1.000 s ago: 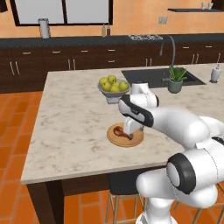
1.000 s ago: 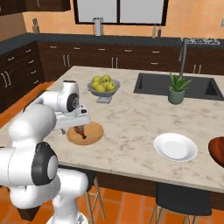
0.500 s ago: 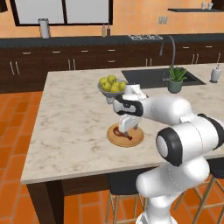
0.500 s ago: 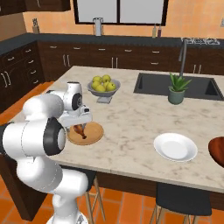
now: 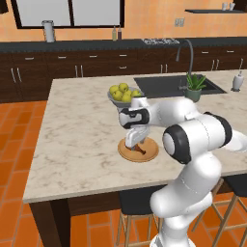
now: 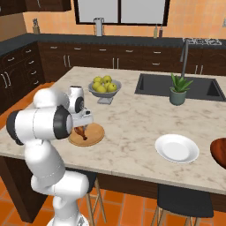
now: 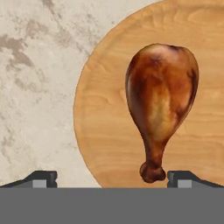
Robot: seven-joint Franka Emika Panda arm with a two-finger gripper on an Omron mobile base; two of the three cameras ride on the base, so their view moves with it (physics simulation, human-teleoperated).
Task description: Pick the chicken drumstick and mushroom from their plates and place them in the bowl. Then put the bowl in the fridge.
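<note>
While the chicken drumstick lies flat on the round wooden plate, the claw hangs right above it with its two tips spread as wide as they go, and it has hold of nothing. In the hand view the fat, shiny brown end of the drumstick points away from the tips and the thin bone end sits close to one tip, but they do not look like they touch. The wooden plate rests near the front edge of the marble counter, just in front of a grey bowl of yellow-green fruit. Over to the right, well apart, is the white plate; it looks bare, though the view is too small to be sure. Further right, at the edge of the right base view, a piece of the reddish-brown bowl shows. Behind them, a dark sink is set in the counter, with a small green plant in a pot at its near rim
</note>
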